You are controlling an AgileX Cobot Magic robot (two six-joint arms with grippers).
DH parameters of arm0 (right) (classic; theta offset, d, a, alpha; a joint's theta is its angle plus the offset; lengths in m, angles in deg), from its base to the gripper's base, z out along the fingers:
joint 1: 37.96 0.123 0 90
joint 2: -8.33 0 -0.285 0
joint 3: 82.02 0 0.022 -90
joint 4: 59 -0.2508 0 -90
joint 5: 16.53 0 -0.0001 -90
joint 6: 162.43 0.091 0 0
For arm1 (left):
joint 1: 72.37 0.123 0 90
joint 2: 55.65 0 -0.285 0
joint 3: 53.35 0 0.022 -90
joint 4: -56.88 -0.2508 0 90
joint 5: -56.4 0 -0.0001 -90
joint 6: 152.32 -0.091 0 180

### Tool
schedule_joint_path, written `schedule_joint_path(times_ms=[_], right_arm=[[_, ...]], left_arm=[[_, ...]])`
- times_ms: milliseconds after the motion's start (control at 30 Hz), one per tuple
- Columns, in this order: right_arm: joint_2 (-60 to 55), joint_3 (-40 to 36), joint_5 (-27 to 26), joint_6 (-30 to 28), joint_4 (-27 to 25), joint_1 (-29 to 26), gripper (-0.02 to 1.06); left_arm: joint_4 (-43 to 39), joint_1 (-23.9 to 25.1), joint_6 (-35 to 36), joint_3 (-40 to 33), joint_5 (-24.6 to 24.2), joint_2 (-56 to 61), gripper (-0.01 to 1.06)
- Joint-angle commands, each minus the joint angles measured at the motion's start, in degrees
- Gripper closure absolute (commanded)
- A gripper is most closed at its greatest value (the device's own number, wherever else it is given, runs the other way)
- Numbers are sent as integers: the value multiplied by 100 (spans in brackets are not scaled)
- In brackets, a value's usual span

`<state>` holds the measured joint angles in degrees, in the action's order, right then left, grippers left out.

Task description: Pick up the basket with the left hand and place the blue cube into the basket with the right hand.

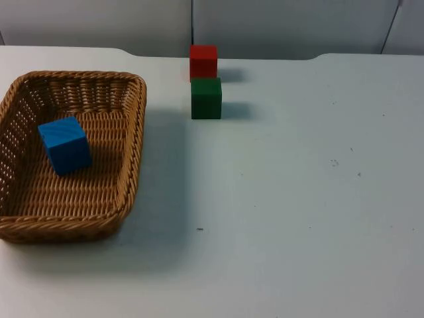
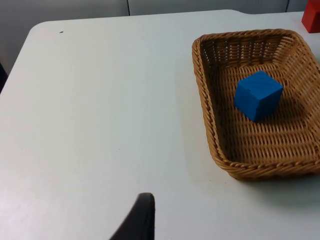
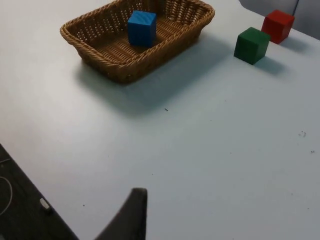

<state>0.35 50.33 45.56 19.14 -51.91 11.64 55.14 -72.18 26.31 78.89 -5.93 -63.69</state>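
The wicker basket [image 1: 132,159] stands on the white table [image 1: 298,212], at about 9 o'clock from the table's middle in the top view. The blue cube [image 1: 64,144] lies inside it, on the woven floor, nearer the basket's 9 o'clock wall than its 3 o'clock wall, turned a little askew to the rim and touching no wall.

At about 12 o'clock from the table's middle stand a green cube [image 1: 206,98] and a red cube [image 1: 203,61]. The red one is just behind the green one, towards the grey partition wall [image 1: 99,23], and the two nearly touch. Both are outside the basket, off its far 3 o'clock corner.

The left gripper [image 2: 142,217] hangs over bare table, well apart from the basket. From its fingertip the basket lies at about 1 o'clock and the blue cube sits in it, far from the jaws. Whether these jaws are open or closed cannot be told, as one dark fingertip is all that is seen of them.

The right gripper [image 3: 132,212] is also over bare table, close to the table's edge. From it the basket with the blue cube lies at about 12 o'clock, well apart, and the green and red cubes at about 1 o'clock. Nothing lies between its jaws' reach, and their state cannot be told either.
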Motion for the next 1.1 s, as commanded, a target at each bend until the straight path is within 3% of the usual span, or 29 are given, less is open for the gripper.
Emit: schedule_joint_path(times_ms=[0, 667, 833, 1000, 1067], right_arm=[[19, -49, -53, 54, 35, 23, 0], [19, -49, -53, 150, 35, -62, 0], [19, -49, -53, 150, 35, -775, 0], [19, -49, -53, 150, 35, -2150, 0], [19, -49, -53, 150, 35, -2279, 0]], left_arm=[[-17, 16, 27, -20, 58, 25, 11], [-17, 16, 27, -20, 58, 25, 11], [-17, 16, 27, -20, 58, 25, 11], [-17, 16, 27, -20, 58, 25, 11], [-17, 16, 27, -20, 58, 25, 11]])
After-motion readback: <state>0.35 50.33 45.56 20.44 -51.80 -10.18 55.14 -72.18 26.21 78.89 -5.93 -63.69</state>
